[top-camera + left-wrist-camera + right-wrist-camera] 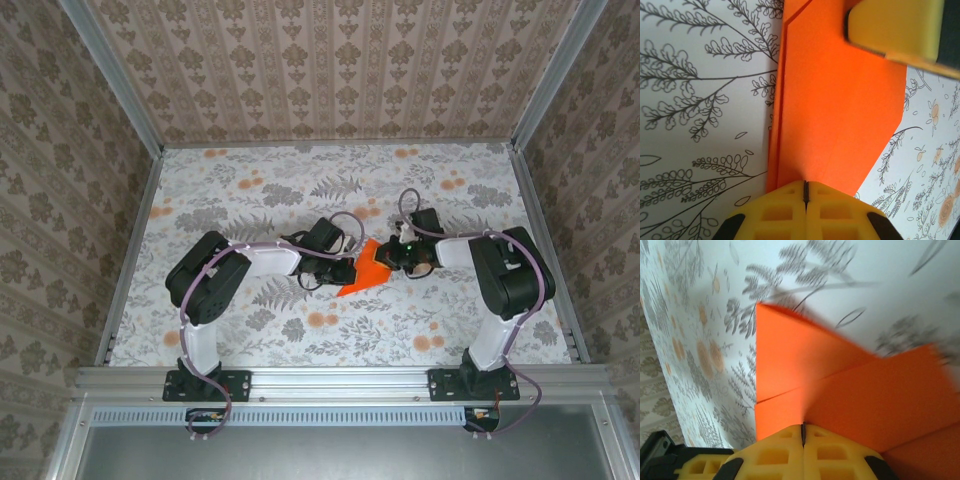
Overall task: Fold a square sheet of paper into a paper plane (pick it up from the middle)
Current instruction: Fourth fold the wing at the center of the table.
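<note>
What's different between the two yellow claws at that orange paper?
The left gripper meets the paper from its left side, the right gripper from its right. Before the left gripper lies one long straight fold; before the right gripper, overlapping folded flaps. Both are shut, yellow-fingered, tips at the paper's edge.

No readable text, label, brand, number or sign is showing anywhere in these views
</note>
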